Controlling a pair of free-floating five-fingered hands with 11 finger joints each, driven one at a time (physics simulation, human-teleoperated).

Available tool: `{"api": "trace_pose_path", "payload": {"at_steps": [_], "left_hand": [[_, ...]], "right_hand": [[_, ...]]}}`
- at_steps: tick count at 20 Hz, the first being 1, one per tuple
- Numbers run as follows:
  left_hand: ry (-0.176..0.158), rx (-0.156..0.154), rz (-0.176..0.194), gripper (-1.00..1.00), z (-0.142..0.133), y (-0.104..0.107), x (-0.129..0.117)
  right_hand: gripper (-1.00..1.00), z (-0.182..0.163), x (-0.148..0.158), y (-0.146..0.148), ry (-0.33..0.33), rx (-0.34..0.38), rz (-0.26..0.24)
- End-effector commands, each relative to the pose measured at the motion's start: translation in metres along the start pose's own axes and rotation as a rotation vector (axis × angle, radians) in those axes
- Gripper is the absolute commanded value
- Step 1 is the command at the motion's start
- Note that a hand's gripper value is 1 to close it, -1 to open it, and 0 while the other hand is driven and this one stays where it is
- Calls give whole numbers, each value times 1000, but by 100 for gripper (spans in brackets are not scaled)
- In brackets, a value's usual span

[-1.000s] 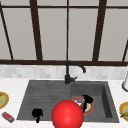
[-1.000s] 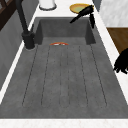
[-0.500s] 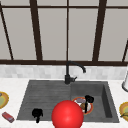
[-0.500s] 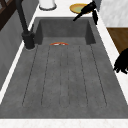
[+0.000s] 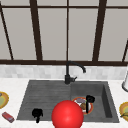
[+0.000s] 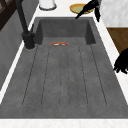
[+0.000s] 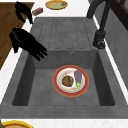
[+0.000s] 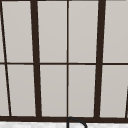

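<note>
The front view faces the sink (image 5: 67,100) and window (image 5: 67,30) from the counter's near edge. The two side views look down along the sink from opposite ends, sharing faucet (image 6: 25,27) and basin. The upper view faces the window straight on, close.

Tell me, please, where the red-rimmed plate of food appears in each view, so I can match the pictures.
Front view: red-rimmed plate in the basin, lower right of centre, partly behind the right hand.
Left side view: a rim sliver at the basin's near edge.
Right side view: centre, on the basin floor.
Upper view: not there.
Shared landmark: the black faucet.
</note>
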Motion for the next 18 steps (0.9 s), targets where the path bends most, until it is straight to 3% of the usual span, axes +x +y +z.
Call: {"api": "trace_pose_path", "payload": {"at_steps": [1, 7, 11, 18], "left_hand": [[0, 0, 0, 0, 0, 0, 0], [0, 0, 0, 0, 0, 0, 0], [0, 0, 0, 0, 0, 0, 0], [0, 0, 0, 0, 0, 0, 0]], "right_hand": [[-100, 0, 0, 0, -1, -2, 0], [-100, -1, 0, 0, 1, 0, 1], [-100, 5, -10, -12, -42, 33, 30], [-100, 50, -28, -22, -76, 18, 32]]}}
